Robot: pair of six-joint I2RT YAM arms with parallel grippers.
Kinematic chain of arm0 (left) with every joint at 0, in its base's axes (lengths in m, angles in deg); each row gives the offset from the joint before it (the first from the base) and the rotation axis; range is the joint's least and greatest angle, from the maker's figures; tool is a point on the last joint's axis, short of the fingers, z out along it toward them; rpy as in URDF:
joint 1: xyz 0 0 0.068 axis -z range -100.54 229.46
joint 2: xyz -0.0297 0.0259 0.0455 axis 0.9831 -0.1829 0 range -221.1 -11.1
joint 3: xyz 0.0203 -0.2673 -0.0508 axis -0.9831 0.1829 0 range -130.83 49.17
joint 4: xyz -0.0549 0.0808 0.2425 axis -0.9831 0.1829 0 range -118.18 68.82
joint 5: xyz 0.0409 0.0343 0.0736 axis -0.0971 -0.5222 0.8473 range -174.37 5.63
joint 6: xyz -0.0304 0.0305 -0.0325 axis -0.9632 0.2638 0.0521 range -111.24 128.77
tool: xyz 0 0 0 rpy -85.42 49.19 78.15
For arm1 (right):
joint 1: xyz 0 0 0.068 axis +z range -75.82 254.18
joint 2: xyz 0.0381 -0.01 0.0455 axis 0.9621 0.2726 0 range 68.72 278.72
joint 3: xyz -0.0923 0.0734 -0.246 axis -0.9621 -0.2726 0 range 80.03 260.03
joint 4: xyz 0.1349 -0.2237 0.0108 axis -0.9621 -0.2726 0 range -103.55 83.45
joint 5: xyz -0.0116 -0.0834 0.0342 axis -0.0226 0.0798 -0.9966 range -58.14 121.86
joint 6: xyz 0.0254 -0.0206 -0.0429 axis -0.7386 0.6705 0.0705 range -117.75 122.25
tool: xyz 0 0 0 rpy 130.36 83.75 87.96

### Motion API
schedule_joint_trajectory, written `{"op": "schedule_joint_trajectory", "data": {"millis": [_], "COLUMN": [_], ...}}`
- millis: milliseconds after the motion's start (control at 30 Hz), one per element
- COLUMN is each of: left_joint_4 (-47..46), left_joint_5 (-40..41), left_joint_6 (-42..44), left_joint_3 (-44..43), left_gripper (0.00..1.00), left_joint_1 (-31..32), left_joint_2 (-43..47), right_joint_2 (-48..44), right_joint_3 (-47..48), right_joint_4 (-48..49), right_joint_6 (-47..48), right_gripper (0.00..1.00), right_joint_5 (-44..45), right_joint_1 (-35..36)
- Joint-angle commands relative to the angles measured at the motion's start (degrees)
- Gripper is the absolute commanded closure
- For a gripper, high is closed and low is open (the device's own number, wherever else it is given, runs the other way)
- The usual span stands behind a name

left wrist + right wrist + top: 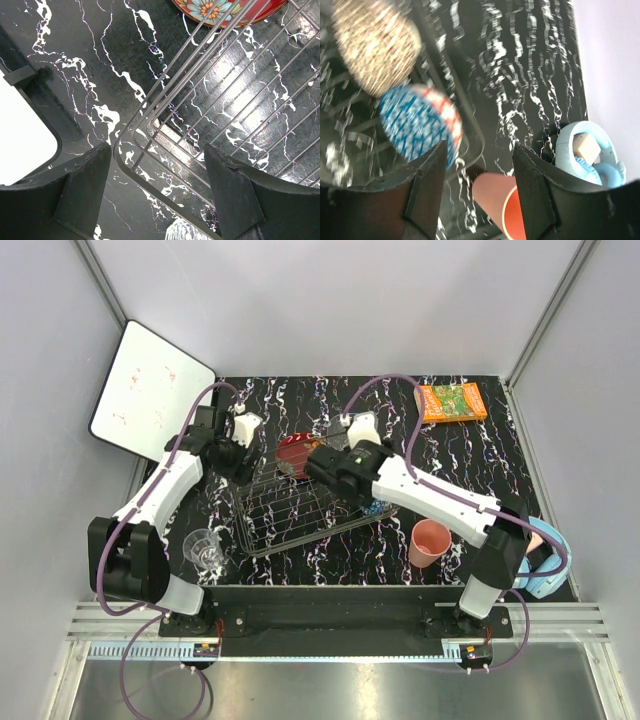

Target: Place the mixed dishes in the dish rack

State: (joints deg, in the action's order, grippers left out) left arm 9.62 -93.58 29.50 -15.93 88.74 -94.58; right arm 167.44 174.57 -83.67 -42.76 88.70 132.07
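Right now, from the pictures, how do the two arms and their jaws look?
Both the left arm and the right arm have white shells on the links and black joints and bases. A purple cable loops along each arm. The jaws are matte black, thick wedge-shaped plates; no markings show on them.

A dish rack (290, 515) sits in the middle of the table (340, 548). A dish (293, 452) is at its far edge. In its right end lie a bowl (417, 125) and, beside it, another bowl (372, 45). A glass cup (205, 547) stands left of the rack, a second cup (430, 542) right of it. A book (451, 402) lies at the far right, headphones (545, 565) at the near right.
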Motion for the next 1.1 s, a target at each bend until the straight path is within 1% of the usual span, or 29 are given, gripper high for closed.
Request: {"op": "schedule_joint_trajectory", "data": {"millis": [0,100,167,233,367,700,800,867,1067], "left_joint_4": [-0.89,-0.80,-0.80,-0.71,-0.80,-0.98,-1.06,-1.06,-1.06], "left_joint_5": [-0.19,-0.10,-0.02,-0.02,-0.19,-1.16,-1.16,-0.98,-0.98], "left_joint_6": [-0.34,-0.17,-0.08,-0.08,-0.17,-0.52,-0.43,-0.43,-0.43], "left_joint_3": [-0.82,-0.73,-0.55,-0.38,-0.47,-0.20,0.15,0.15,0.32], "left_gripper": [0.21,0.21,0.21,0.21,0.21,0.21,0.21,0.21,0.21], "left_joint_1": [0.04,0.04,0.04,0.13,0.04,0.04,0.04,0.04,0.04], "left_joint_2": [0.16,0.43,0.60,0.43,0.34,0.07,-0.10,-0.10,0.25], "right_joint_2": [1.65,2.97,2.45,1.66,-0.97,-2.56,-3.70,-4.50,-1.16], "right_joint_3": [0.13,-2.33,-4.79,-6.56,-9.72,-10.96,-10.69,-11.74,-12.54], "right_joint_4": [-15.43,-14.11,-11.22,-7.37,-2.69,2.32,4.69,7.94,10.50], "right_joint_6": [-7.36,-9.82,-9.92,-8.35,-5.35,-2.10,0.62,2.12,2.91], "right_gripper": [0.38,0.39,0.40,0.40,0.40,0.39,0.38,0.38,0.36], "right_joint_5": [5.38,5.56,4.86,3.73,1.17,-4.36,-6.38,-7.35,-5.78], "right_joint_1": [-4.19,-4.54,-4.54,-4.45,-4.45,-3.22,-1.73,-1.73,-1.81]}}
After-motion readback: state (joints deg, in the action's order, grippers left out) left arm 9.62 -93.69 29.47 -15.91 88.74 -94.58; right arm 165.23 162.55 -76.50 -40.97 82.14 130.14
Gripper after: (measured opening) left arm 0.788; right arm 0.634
